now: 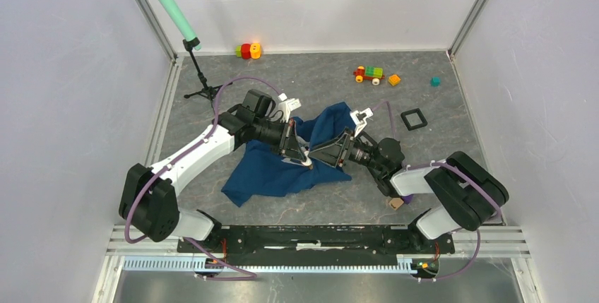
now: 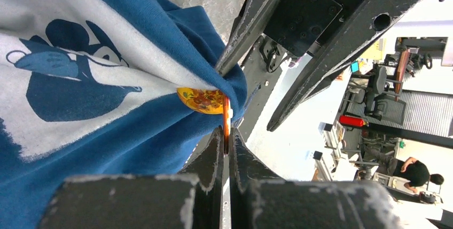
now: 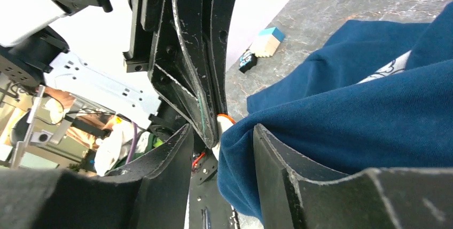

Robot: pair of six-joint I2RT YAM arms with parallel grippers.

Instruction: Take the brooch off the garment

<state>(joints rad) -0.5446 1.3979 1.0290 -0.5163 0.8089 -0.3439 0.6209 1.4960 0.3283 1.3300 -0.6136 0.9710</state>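
Observation:
The garment (image 1: 282, 169), a dark blue T-shirt with a white mouse print (image 2: 59, 79), lies crumpled mid-table. A round yellow-orange brooch (image 2: 203, 100) sits on a raised fold of it. My left gripper (image 2: 225, 133) is shut on the brooch's orange edge; in the top view it (image 1: 304, 156) meets the right gripper (image 1: 326, 155) over the shirt. My right gripper (image 3: 219, 143) is open, with a fold of the garment (image 3: 320, 111) between its jaws, against the right finger. The brooch's orange rim (image 3: 227, 117) shows beside the left gripper's fingers (image 3: 197, 79).
A teal microphone (image 1: 169, 3) on a tripod (image 1: 201, 80) stands back left. Toys lie along the back: a red-yellow piece (image 1: 247, 50), a train (image 1: 369, 73), an orange block (image 1: 394, 79), a teal cube (image 1: 435, 81). A black square frame (image 1: 413, 119) and a small wooden block (image 1: 395, 203) lie right.

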